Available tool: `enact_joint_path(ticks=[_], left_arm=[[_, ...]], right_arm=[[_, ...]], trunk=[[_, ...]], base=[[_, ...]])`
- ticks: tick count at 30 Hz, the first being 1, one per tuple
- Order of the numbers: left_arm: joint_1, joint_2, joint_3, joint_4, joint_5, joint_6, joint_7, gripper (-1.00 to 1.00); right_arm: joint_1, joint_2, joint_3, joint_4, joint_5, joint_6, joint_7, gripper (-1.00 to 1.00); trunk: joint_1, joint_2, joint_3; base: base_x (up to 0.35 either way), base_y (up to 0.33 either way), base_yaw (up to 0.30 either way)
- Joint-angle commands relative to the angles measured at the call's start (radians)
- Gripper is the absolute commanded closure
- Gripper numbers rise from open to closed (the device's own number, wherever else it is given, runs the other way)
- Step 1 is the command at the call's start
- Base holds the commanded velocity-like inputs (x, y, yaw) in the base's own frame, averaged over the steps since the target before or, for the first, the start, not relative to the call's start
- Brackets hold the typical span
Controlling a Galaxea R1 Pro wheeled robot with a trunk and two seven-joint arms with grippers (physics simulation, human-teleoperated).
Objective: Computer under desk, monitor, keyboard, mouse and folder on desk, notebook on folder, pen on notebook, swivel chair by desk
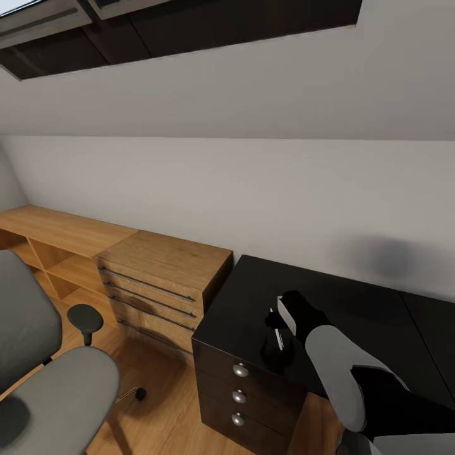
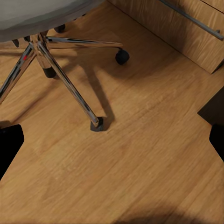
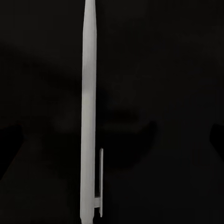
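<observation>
Over the near left corner of the black bench [image 1: 354, 303], above its three-drawer unit, the right gripper [image 1: 278, 338] hangs just above the surface with the white pen [image 3: 88, 116] running straight between its fingers. From the right wrist view the pen appears to lie flat on the dark top; whether the fingers are closed on it or merely straddling it, I cannot tell. The left gripper [image 2: 112, 140] points at the wooden floor [image 2: 140, 163] beside the chrome base of the swivel chair [image 1: 44, 373], fingers spread wide and empty. The chair stands left of the bench, past the wooden drawer chest [image 1: 164, 278].

Judgement: the pen step is in hand. Next, a firm pinch at the pen's middle and a lift clear, then carriage to the notebook. No brands, labels or legible writing are visible.
</observation>
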Motion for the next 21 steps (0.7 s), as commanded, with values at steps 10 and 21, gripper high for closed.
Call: enact_joint_path(ticks=[10,21], left_arm=[[0.001,0.0,0.002,-0.002,-0.004,0.0,0.002,-1.0],[0.001,0.0,0.002,-0.002,-0.004,0.0,0.002,-1.0]], right_arm=[[0.0,0.001,-0.007,-0.001,0.009,0.004,0.001,-1.0],[0.0,0.001,-0.007,-0.001,0.008,0.031,0.002,-1.0]], trunk=[[0.0,-0.001,-0.001],[0.0,-0.001,-0.001]], base=[[0.0,0.0,0.0],[0.0,0.0,0.0]])
